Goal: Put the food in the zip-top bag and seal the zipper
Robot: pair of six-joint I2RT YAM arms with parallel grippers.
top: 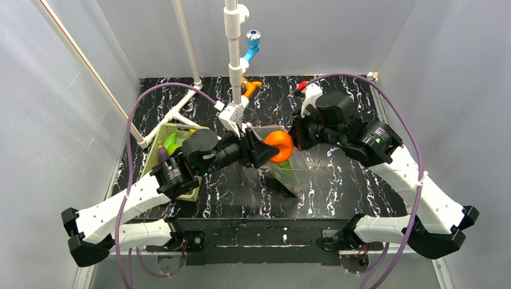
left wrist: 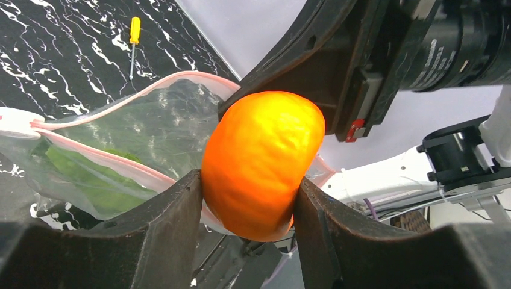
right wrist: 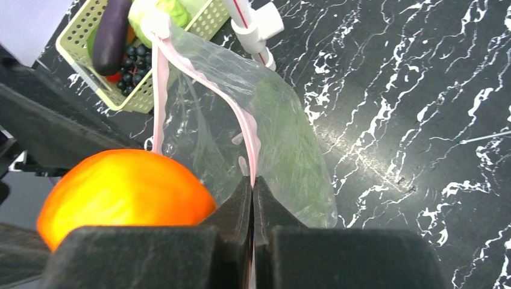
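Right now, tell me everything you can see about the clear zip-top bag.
The zip-top bag is clear, crinkly plastic with a pink zipper strip along its mouth. The mouth is open, its two pink edges parted. The right gripper is shut on one pink edge, holding that side up; the lower part hangs above the black marbled table. Some green food lies inside. The left gripper holds the orange ball at the opening, not yet inside.
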